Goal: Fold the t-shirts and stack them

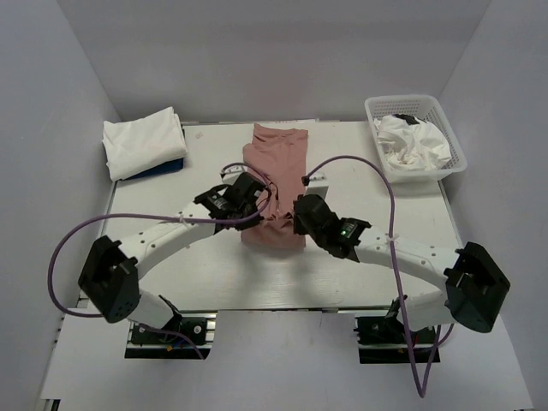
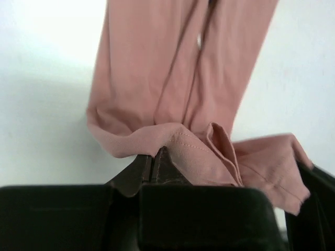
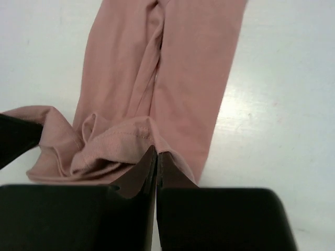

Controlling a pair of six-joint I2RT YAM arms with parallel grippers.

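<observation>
A dusty-pink t-shirt (image 1: 276, 163) lies in the middle of the table as a long, narrow strip folded lengthwise. Its near hem is bunched and lifted a little. My left gripper (image 1: 257, 197) pinches the left part of that hem; in the left wrist view the jaws (image 2: 153, 157) are shut on stitched pink cloth (image 2: 157, 63). My right gripper (image 1: 300, 214) pinches the right part of the hem; in the right wrist view it (image 3: 156, 154) is shut on the ribbed edge of the pink shirt (image 3: 167, 63). A folded white t-shirt (image 1: 144, 141) rests on a blue one (image 1: 167, 168) at the back left.
A white mesh basket (image 1: 428, 174) stands at the back right corner with a crumpled white t-shirt (image 1: 413, 141) inside. Grey walls close in the table on three sides. Purple cables loop over both arms.
</observation>
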